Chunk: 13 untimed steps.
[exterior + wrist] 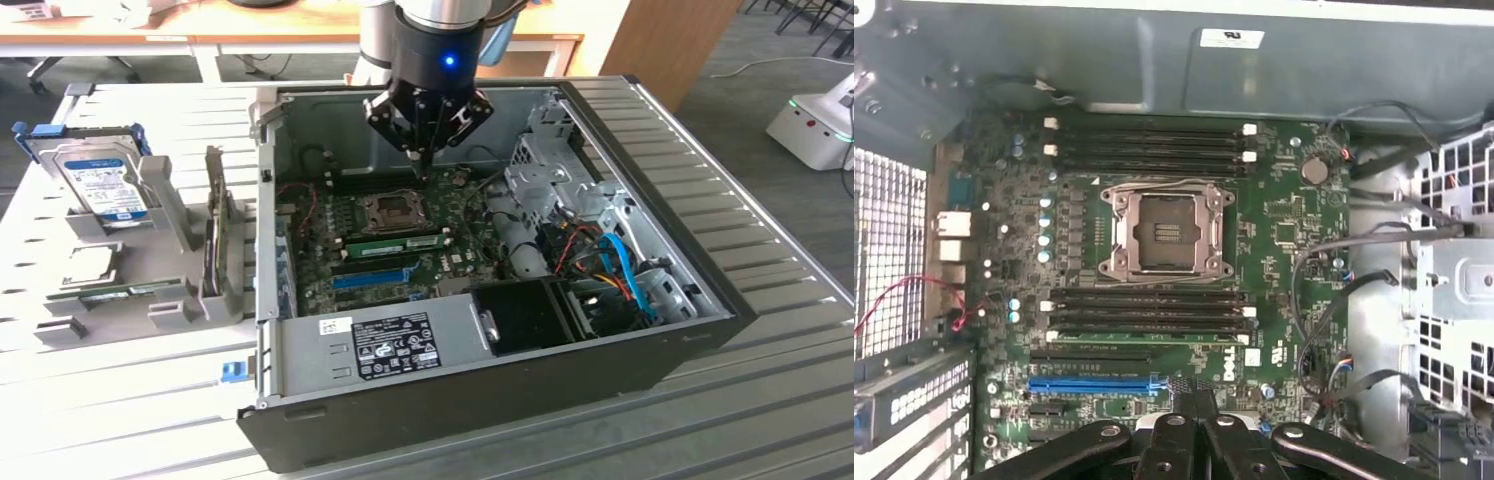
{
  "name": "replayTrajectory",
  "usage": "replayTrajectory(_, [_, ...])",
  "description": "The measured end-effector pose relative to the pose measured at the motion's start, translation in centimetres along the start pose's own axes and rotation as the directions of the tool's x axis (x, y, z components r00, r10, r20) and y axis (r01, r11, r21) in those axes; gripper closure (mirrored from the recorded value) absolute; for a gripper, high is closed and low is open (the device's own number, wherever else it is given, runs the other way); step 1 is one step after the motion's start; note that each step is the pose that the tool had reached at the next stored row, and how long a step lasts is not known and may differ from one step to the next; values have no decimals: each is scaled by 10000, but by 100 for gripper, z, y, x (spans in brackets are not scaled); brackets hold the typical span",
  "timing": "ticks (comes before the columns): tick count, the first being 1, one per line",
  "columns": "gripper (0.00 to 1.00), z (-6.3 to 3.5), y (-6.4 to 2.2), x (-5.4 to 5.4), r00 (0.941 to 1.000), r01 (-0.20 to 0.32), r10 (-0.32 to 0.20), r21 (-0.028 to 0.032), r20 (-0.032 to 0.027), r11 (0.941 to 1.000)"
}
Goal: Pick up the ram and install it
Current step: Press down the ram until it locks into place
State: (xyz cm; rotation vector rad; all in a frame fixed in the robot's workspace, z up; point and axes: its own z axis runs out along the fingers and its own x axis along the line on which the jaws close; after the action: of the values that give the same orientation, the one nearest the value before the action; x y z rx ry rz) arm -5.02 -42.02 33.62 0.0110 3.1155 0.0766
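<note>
Green circuit board fills the floor of an open black computer case (454,400) lying on its side on a pale slatted bench (787,400). The robot arm's fingers (424,160) are pressed together into a narrow point with nothing between them, hovering above the motherboard (400,240) just beyond the square metal processor socket (395,208). The ram (400,243), a thin green stick, is seated in a memory slot on the side of the socket away from the fingertips, lying flat along the row of black slots. In the wrist view the same ram (1154,338) sits in the slot row between the socket (1167,232) and the blue expansion slot (1094,383), with the closed fingers (1192,405) just past that blue slot. Well apart from the fingers, outside the case toward the exterior view's left, a grey holder (134,290) carries a silver hard drive (100,185) with a blue label.
</note>
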Motion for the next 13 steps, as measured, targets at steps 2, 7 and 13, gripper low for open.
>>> replayTrajectory(2, [89, 0, 0, 0, 10000, -49, 49, 2, 3, 10000])
replayTrajectory(7, [89, 0, -2, 0, 10000, -53, 53, 2, -23, 10000])
replayTrajectory(13, [89, -1, -8, -8, 9986, -76, 76, 8, -525, 10000])
